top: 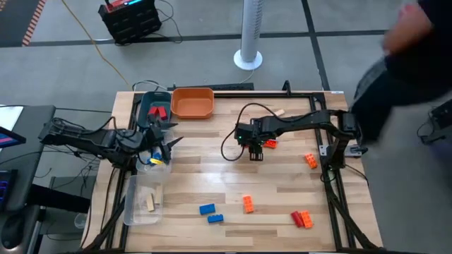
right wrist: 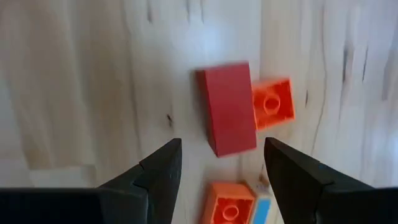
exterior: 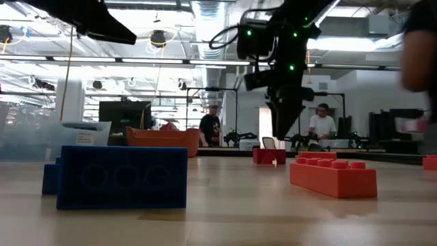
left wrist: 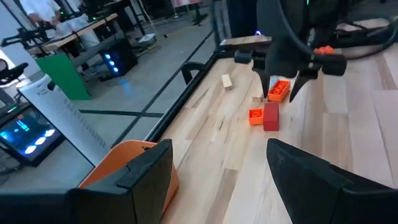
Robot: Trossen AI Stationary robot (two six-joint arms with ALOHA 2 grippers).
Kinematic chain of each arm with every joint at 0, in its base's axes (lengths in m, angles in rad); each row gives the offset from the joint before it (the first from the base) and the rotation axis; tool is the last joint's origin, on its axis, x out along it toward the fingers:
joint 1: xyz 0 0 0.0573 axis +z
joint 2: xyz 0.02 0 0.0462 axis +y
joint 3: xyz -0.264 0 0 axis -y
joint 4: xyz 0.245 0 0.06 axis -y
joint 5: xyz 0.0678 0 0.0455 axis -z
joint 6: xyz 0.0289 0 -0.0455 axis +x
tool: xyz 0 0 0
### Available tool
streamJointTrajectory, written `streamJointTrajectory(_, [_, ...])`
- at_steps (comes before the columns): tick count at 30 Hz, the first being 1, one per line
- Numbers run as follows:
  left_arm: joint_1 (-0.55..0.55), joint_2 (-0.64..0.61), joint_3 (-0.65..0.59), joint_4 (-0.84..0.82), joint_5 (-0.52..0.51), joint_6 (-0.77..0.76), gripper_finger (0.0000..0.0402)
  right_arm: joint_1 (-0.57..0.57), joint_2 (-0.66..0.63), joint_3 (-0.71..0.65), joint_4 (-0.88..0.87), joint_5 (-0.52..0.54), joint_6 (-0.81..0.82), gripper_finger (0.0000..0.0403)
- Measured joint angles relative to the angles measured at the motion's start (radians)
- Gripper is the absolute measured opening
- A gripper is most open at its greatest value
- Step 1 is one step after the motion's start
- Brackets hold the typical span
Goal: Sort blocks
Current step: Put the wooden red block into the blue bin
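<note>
Blocks lie scattered on the wooden table: a red block [right wrist: 227,109] touching an orange one [right wrist: 272,102], a second orange one [right wrist: 227,202], and in the high view blue blocks [top: 207,209], an orange block [top: 248,203], a red and orange pair [top: 301,219] and a tan block [top: 279,111]. My right gripper [right wrist: 222,149] [top: 254,147] hangs open, fingers pointing down, just above the red block, touching nothing. My left gripper [left wrist: 217,149] [top: 166,144] is open and empty, near the table's left edge beside the teal tray [top: 145,106].
The teal tray holds red blocks [top: 158,111]. An orange tray [top: 192,102] stands at the far edge; a clear tray [top: 135,204] with a tan block [top: 151,203] sits near the left edge. A person [top: 413,56] stands beyond the table's right side. Another orange block [top: 311,160] lies right of centre.
</note>
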Motion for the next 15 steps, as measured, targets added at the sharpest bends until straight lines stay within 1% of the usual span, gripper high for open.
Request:
streamJointTrajectory(5, [0.0, -0.006, 0.0, 0.01, 0.0, 0.003, 0.0254, -0.007, -0.001, -0.056, 0.143, 0.0, -0.031, 0.0234])
streamJointTrajectory(12, [0.0, -0.003, 0.0, 0.002, -0.001, 0.008, 0.0254, -0.013, -0.002, -0.121, 0.251, -0.002, -0.038, 0.0234])
streamJointTrajectory(15, [0.0, -0.003, 0.0, 0.002, -0.001, 0.017, 0.0254, -0.013, 0.001, -0.154, 0.282, -0.025, -0.024, 0.0234])
